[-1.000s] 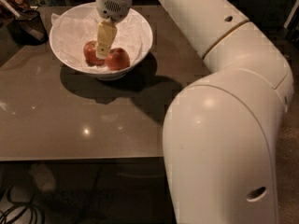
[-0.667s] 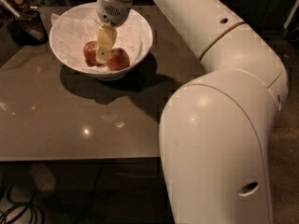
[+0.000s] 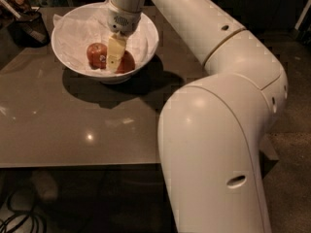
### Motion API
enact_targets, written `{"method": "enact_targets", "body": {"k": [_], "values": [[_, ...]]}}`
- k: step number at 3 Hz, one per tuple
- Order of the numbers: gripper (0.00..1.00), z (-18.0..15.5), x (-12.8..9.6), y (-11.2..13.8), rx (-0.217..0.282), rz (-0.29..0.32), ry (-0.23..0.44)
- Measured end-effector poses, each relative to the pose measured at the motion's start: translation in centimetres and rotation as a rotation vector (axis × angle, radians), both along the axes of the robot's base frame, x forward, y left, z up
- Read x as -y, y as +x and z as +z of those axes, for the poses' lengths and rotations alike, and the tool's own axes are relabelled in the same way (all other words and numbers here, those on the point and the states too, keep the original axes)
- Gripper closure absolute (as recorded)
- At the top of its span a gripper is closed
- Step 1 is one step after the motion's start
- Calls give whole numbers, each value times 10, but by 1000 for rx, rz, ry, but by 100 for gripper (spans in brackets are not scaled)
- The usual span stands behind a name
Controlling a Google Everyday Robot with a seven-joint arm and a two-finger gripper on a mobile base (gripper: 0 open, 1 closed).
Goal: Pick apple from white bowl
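Observation:
The white bowl [image 3: 73,30], lined with crumpled white paper, stands at the far left of the brown table [image 3: 73,125]. Two apples lie in it. The orange-red apple [image 3: 128,63] is at the right and is partly hidden by my gripper. A darker red apple [image 3: 96,55] with a small pale spot lies to its left. My gripper [image 3: 115,52] reaches down into the bowl from above, between the two apples, and touches or nearly touches the orange-red one.
A small dark mesh basket [image 3: 26,27] sits at the table's far left corner, beside the bowl. My large white arm [image 3: 214,106] covers the right half of the view. Cables [image 3: 19,217] lie on the floor below the table's near edge.
My gripper has sunk a little deeper into the bowl and shifted slightly right, toward the orange-red apple. The apples and the bowl have not moved.

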State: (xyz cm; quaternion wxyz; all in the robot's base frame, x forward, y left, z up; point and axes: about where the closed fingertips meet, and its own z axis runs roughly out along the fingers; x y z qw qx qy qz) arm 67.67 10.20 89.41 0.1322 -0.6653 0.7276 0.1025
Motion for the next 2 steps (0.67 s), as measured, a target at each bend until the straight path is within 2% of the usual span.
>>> {"method": "enact_targets", "body": {"k": [2], "values": [[25, -25, 11, 10, -39, -36, -32]]}}
